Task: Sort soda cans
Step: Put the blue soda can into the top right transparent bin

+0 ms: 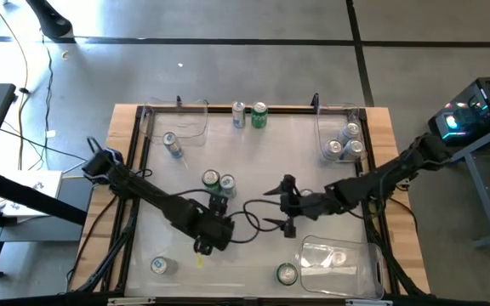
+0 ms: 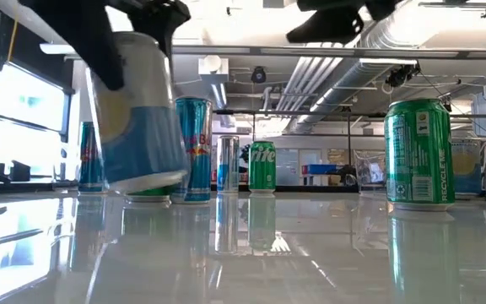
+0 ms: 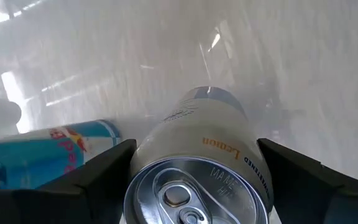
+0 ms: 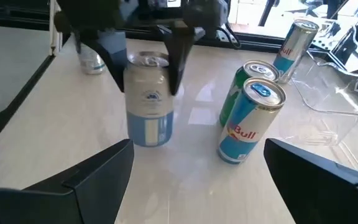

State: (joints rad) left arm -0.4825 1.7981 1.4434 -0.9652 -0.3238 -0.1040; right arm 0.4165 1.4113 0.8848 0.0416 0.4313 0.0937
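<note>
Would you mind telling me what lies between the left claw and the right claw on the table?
In the high view, only bare tabletop and a dark cable lie between the left claw, shut on the pale can, and the open right claw.

Glossy white table (image 1: 253,255); soda cans (image 1: 219,182) scattered upright; clear bins (image 1: 339,259) at corners.

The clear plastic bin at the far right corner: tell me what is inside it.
The clear plastic bin holds three silver-topped aluminium soda cans, standing upright. Their body colours cannot be seen from above, nor anything lying beneath them.
</note>
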